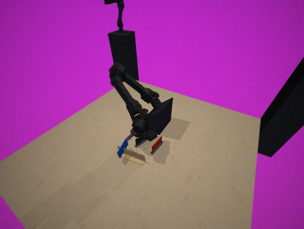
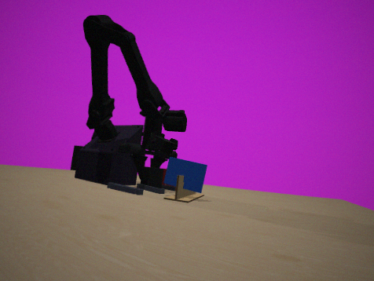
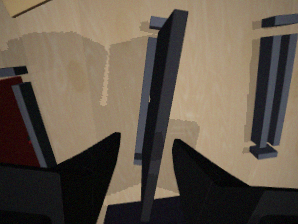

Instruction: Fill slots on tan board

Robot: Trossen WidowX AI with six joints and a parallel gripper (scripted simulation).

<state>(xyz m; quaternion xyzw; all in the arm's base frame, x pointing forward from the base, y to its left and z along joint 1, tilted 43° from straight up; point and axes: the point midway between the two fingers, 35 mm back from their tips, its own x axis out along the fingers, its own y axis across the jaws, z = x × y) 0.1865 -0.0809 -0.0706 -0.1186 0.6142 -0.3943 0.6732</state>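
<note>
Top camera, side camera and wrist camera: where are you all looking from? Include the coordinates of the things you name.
Top: high up, tilted down at the tan board [image 1: 135,155]; most of the arm [image 1: 124,94] [image 2: 138,64] shows.
Exterior: low beside the table, looking across it; the bent arm shows.
Wrist: on the arm, facing down past the end effector's two fingers at the dark board [image 3: 167,85].
Top and exterior share the blue board [image 1: 122,148] [image 2: 188,173].
</note>
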